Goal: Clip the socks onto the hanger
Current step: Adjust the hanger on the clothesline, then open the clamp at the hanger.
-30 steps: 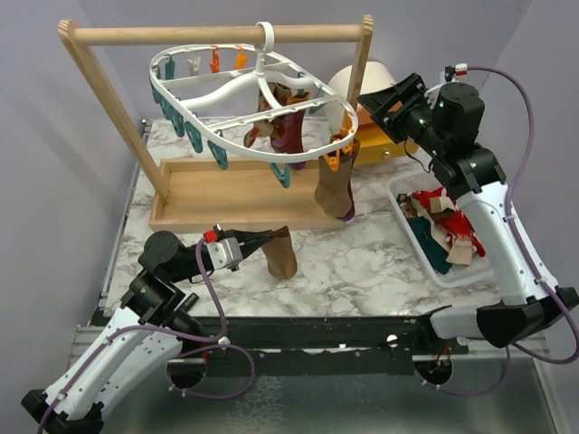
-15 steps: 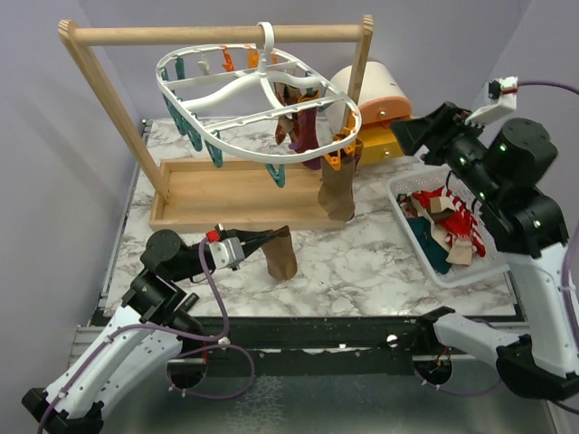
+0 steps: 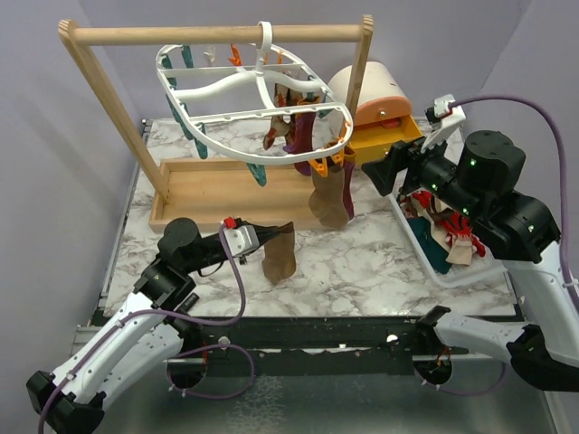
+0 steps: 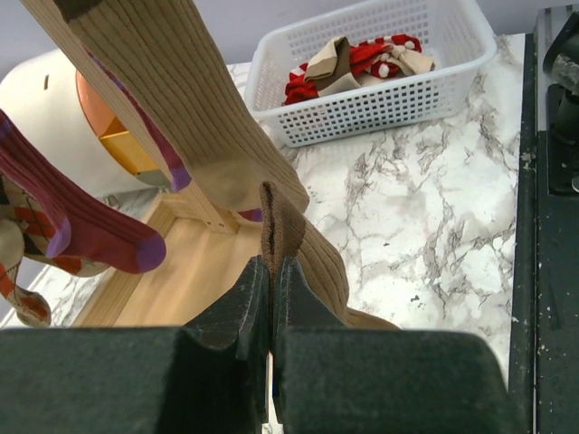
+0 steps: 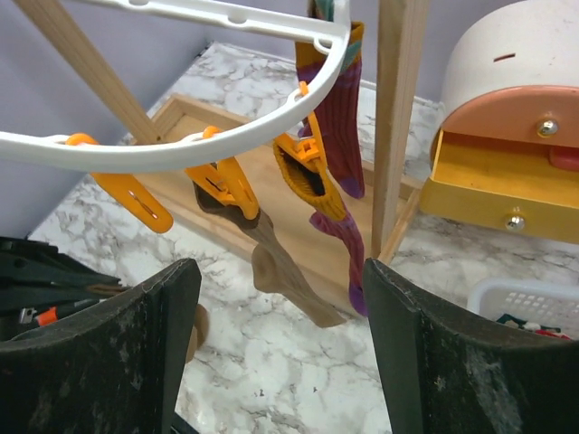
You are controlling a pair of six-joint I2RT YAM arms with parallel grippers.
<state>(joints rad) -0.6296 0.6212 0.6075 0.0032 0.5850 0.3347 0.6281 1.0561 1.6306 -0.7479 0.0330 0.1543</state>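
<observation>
The white oval hanger (image 3: 237, 116) hangs by its hook from the wooden rack bar, with teal and orange clips (image 3: 329, 164) around it. A tan-brown sock (image 3: 330, 194) and a maroon sock (image 3: 303, 136) hang from clips on its right side; both show in the right wrist view, tan-brown (image 5: 289, 271) and maroon (image 5: 339, 108). My left gripper (image 3: 270, 233) is shut on the edge of a second tan-brown sock (image 3: 279, 255), which hangs above the marble. In the left wrist view the jaws (image 4: 271, 276) pinch its cuff (image 4: 279, 217). My right gripper (image 3: 384, 172) is open and empty, right of the hanger (image 5: 226, 149).
A white slatted basket (image 3: 409, 237) with several more socks stands at the right, also in the left wrist view (image 4: 380, 99). A white-and-orange box with an open yellow drawer (image 3: 384, 136) stands behind it. The wooden rack's tray (image 3: 217, 194) lies under the hanger.
My right arm has drawn back from the hanger and swung toward the basket's left end. The hanger has swung and turned. My left gripper has stayed almost in place with its sock.
</observation>
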